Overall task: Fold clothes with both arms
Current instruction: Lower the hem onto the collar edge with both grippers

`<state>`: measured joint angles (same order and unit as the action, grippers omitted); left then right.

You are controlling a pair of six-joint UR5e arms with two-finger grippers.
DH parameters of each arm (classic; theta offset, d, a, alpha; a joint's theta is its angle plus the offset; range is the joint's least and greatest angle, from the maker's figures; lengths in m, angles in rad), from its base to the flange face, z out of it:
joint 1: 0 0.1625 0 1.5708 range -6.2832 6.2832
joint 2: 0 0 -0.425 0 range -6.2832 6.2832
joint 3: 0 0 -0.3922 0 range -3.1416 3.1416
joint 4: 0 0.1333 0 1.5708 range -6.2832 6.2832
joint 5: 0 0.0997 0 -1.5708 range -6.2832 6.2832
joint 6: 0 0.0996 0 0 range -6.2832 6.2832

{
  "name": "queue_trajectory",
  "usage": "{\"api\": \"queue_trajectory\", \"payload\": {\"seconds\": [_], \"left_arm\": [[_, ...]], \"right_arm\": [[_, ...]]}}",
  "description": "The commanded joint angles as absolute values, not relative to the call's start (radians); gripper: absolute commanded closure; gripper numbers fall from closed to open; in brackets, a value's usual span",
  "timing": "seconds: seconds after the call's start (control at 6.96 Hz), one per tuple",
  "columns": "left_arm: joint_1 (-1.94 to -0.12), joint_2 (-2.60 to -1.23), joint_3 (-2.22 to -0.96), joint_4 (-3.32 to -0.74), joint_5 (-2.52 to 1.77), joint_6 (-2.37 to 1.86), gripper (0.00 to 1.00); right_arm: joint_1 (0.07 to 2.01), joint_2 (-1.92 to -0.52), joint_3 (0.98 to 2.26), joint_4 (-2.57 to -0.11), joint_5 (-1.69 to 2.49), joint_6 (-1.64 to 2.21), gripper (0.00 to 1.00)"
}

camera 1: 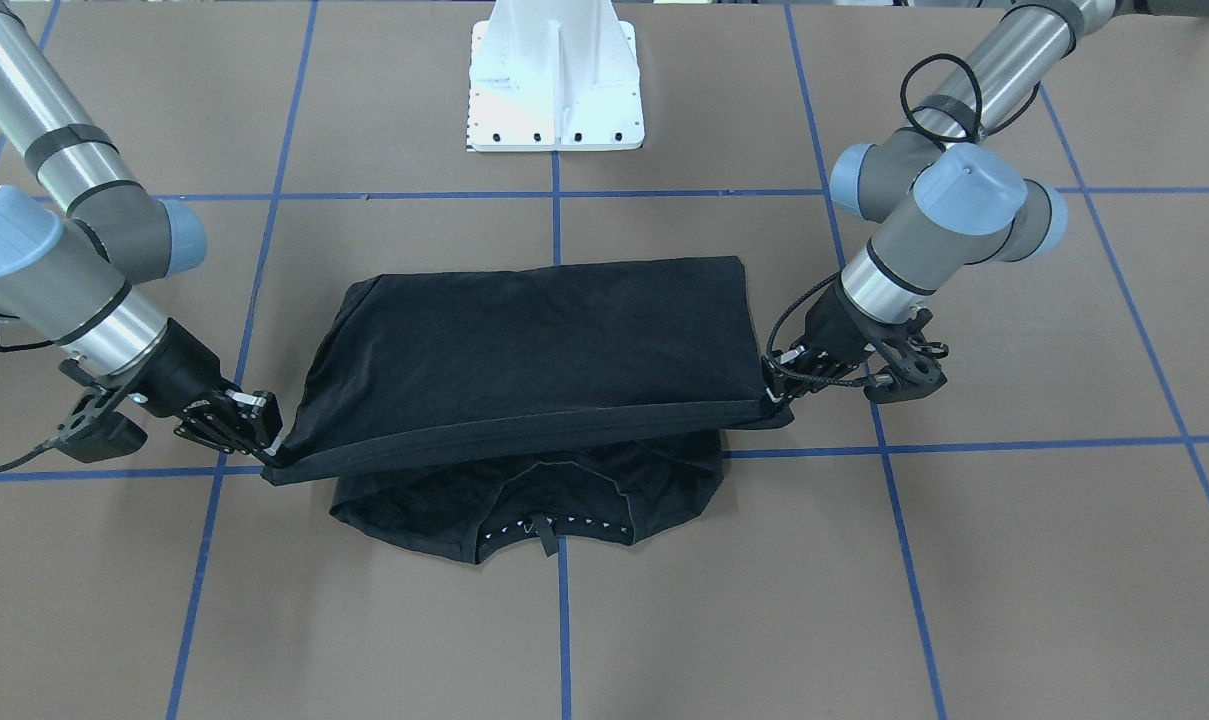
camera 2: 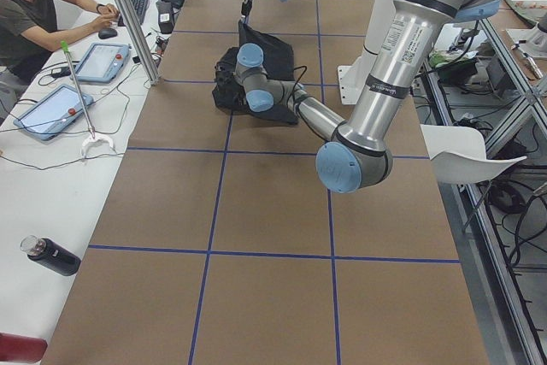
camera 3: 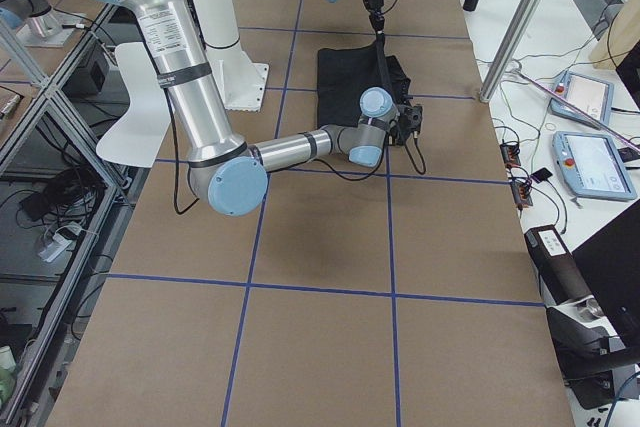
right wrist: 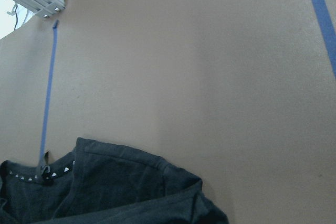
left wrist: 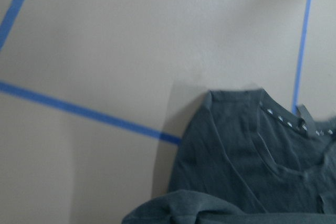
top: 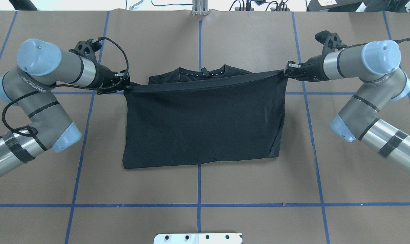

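Gripping a black shirt (top: 205,125) by two corners of one edge. Clamped tight on the cloth with the left gripper (top: 125,84) and the right gripper (top: 288,73). Pulled straight between them, just above the collar (top: 201,72). Lying folded over in the middle of the brown table (top: 259,176).

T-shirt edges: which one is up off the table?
The straight hem, stretched taut between the left tool and right tool. The collar edge just beyond it and the opposite folded edge lie flat.
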<state>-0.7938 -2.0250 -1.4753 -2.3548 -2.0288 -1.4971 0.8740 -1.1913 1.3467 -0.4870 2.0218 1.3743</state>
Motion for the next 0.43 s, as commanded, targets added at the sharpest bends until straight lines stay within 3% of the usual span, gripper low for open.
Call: {"api": "queue_trajectory", "payload": {"seconds": [0.0,0.29], "left_arm": [[-0.792,-2.055,-1.451,-2.364,-2.028,-1.500,1.00],[-0.792,-2.072,-1.445,-2.353,-2.028,-1.503,1.00]], "right_arm": [[0.859,-1.187,1.309,-0.482,1.993,1.364,1.00],[0.858,-1.175,1.310,-0.479,1.994,1.365,1.00]]}}
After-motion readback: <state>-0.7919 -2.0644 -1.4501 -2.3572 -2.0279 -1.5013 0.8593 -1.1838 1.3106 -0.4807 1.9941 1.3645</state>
